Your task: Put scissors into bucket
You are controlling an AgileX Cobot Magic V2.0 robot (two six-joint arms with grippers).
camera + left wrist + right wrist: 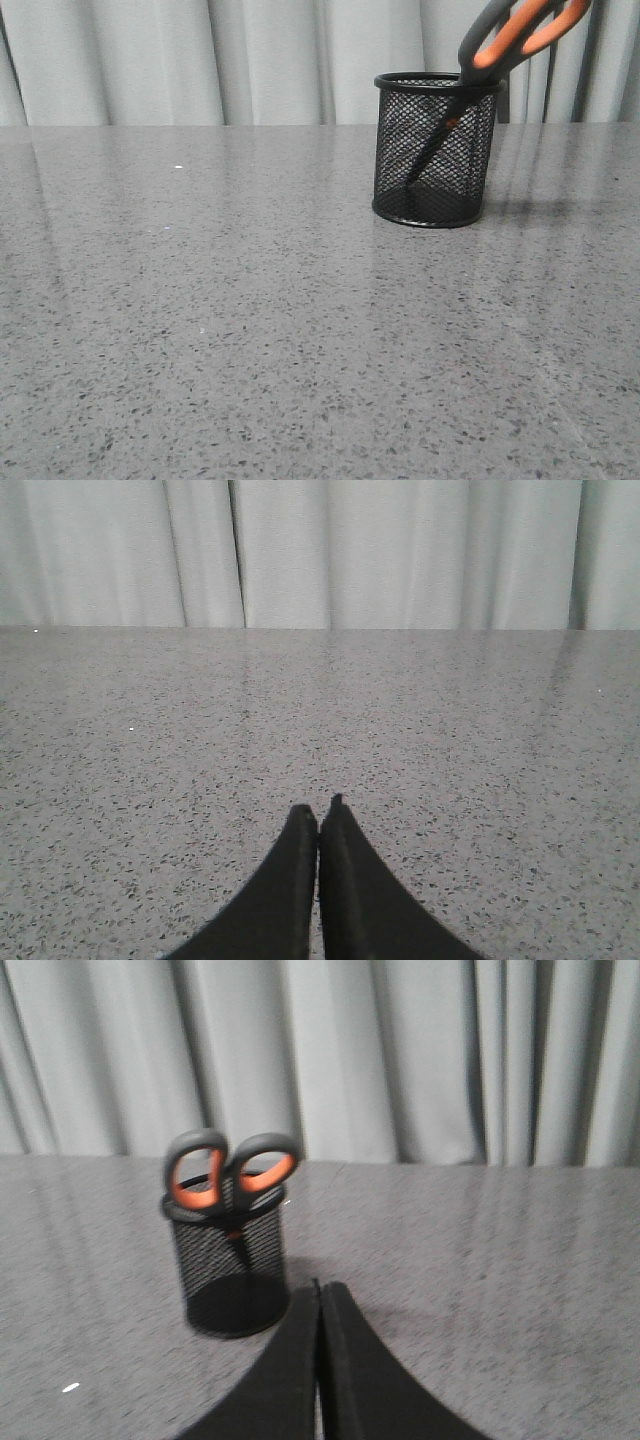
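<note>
The black wire-mesh bucket (435, 150) stands upright on the grey table, right of centre in the front view. The scissors (520, 35) stand inside it, blades down, with the grey and orange handles leaning out over the rim to the right. The right wrist view shows the bucket (232, 1260) with the scissors (228, 1172) in it, a short way beyond my right gripper (319, 1288), which is shut and empty. My left gripper (318, 808) is shut and empty over bare table. Neither gripper shows in the front view.
The speckled grey table (200, 320) runs to a pale pleated curtain (250, 60) at its far edge. The bucket throws a shadow to its right.
</note>
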